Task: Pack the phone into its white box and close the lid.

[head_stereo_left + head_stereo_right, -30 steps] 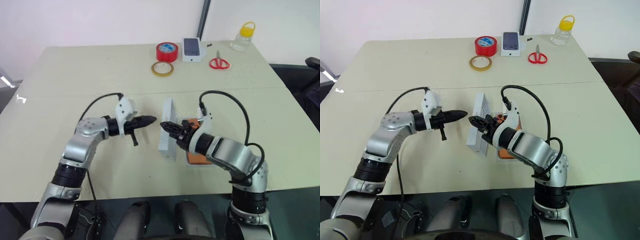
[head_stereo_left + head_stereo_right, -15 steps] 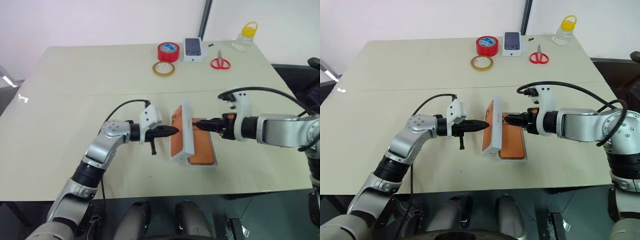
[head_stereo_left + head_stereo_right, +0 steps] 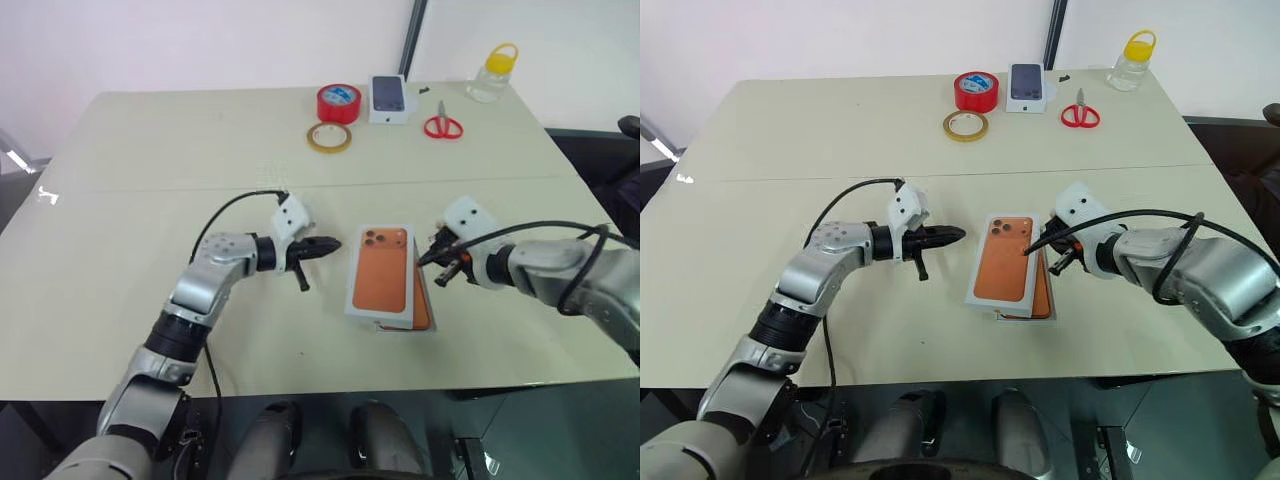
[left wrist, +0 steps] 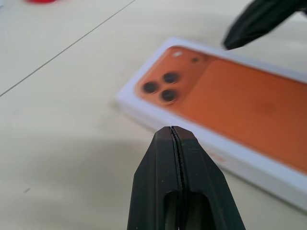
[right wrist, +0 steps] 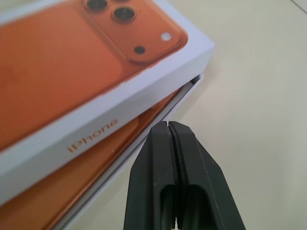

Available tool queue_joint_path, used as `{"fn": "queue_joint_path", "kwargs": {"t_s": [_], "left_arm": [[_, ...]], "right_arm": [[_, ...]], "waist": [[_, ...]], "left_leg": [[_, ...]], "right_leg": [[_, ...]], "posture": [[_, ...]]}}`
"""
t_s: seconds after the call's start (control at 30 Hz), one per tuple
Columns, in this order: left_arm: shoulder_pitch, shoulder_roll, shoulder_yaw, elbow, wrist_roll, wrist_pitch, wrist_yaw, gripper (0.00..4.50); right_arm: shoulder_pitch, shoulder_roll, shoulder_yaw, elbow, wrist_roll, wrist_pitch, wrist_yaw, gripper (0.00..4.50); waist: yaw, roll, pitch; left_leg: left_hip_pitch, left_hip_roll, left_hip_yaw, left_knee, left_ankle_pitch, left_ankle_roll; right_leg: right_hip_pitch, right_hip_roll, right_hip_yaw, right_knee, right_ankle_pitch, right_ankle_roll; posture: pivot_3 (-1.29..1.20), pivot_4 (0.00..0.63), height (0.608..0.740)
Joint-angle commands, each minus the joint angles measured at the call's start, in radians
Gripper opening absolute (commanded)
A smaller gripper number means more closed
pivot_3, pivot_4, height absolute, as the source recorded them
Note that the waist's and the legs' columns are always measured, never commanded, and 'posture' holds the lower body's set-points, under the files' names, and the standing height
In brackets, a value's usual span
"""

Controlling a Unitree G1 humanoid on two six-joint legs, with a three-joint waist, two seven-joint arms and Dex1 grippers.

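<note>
Both grippers (image 3: pixel 333 243) (image 3: pixel 428 258) closed, empty

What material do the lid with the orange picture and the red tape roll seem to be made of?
The lid: probably matte white cardboard, judging by its crisp folded edges, the printed orange phone picture on top and the lettering on its side. The red tape roll: likely glossy plastic tape, though it is too far away to be sure.

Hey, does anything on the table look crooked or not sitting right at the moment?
Yes. The lid, printed with an orange phone, lies askew on the white box: it is shifted toward the robot's left, so the orange phone shows along its right edge. Both pincers, left and right, are shut beside it, holding nothing.
</note>
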Motion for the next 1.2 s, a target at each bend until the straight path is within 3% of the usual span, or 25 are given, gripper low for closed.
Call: {"fn": "queue_joint_path", "kwargs": {"t_s": [0.03,0.47,1.2], "left_arm": [[-0.027,0.004,-0.029,0.034,0.051,-0.002,0.009,0.0],[-0.049,-0.028,-0.158,-0.002,0.083,-0.048,-0.137,0.0],[-0.02,-0.056,-0.197,-0.117,0.083,0.0,-0.141,0.0]], "right_arm": [[-0.004,0.021,-0.018,-0.034,-0.088,-0.02,0.058,0.04],[0.04,0.071,-0.065,-0.105,-0.2,0.028,0.195,0.04],[0.121,0.07,-0.114,-0.145,-0.327,0.031,0.33,0.04]], "waist": [[0.0,0.0,0.0],[0.001,0.0,0.0],[0.002,0.0,0.0]], "left_leg": [[0.0,0.0,0.0,0.0,0.0,0.0],[0.0,0.0,0.0,0.0,0.003,-0.005],[0.0,0.0,0.0,0.0,0.003,-0.005]], "right_leg": [[0.0,0.0,0.0,0.0,0.0,0.0],[0.0,-0.001,0.0,0.0,0.0,0.0],[0.0,-0.001,0.0,0.0,0.0,0.0]], "posture": [[0.0,0.15,0.74],[0.0,0.15,0.74],[0.0,0.15,0.74]]}}
